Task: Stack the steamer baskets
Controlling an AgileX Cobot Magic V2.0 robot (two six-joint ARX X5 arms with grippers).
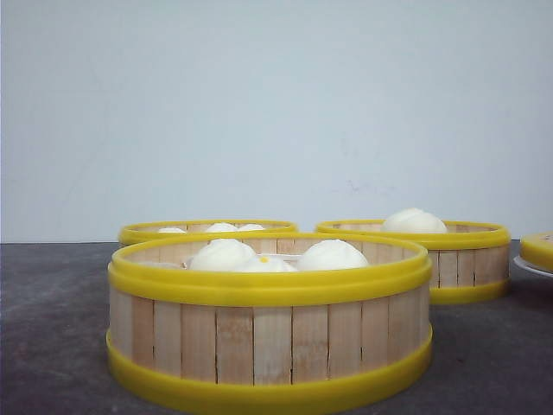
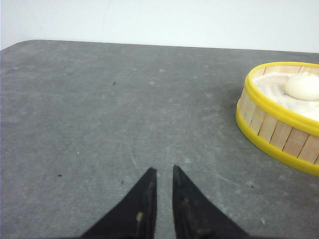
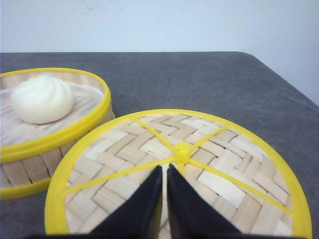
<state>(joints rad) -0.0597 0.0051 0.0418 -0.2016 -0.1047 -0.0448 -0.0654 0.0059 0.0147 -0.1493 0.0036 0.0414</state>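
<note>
Hovering over bare table, the left gripper has its black fingers nearly together w/ only a thin slit between, nothing held. Off to one side of it sits one steamer basket w/ a white bun & the edge of another showing inside, well apart from the tips.

Right gripper is likewise pinched almost closed & empty, tips poised over the centre hub of the flat woven lid; can't tell if they touch it. Just beside the lid is a single-bun basket, prob. the same one the front view shows at back right.

Front view: three baskets, all separate on the table, none stacked yet. Nearest basket holds about three buns; back-left basket sits behind it w/ several buns, mostly hidden. Lid edge peeks in at far right.

Handling, as a guess: baskets look light & stiff, bamboo slats rigid, yellow rims smooth plastic so likely a bit slippery. Buns are loose inside, so keep each basket level; a tilt could roll them. Best hold is prob. across the wall, one finger inside & one outside under the top rim lip, away from the buns. Both grippers would need to open first
</note>
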